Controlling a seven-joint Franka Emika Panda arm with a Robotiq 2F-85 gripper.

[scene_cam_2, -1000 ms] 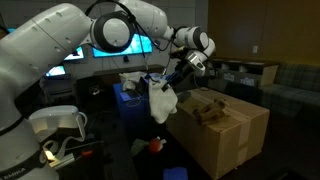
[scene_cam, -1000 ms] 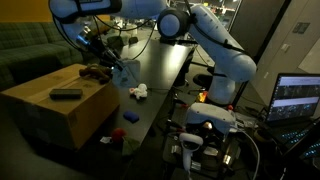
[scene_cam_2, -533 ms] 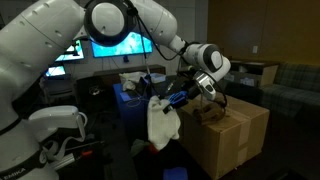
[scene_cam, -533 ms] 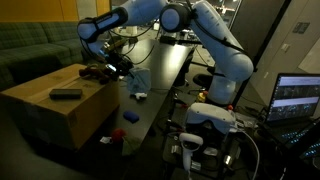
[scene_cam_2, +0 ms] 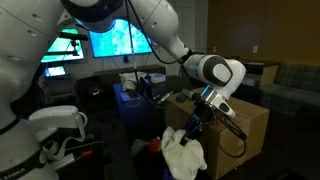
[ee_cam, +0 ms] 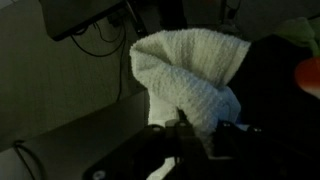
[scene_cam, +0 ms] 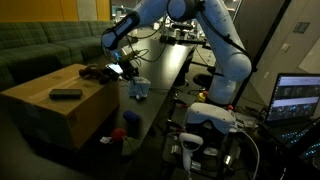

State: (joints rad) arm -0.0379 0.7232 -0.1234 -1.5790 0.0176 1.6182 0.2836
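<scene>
Claw (scene_cam_2: 196,121) pinching a limp, white, waffle-knit cloth (ee_cam: 190,75); blocky cardboard box (scene_cam_2: 246,125) nearby

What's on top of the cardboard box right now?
A flat black device lies on the cardboard box; a dark lump sits at its far edge, too dim to name. In an exterior view the hand and white towel hide part of the box.
</scene>
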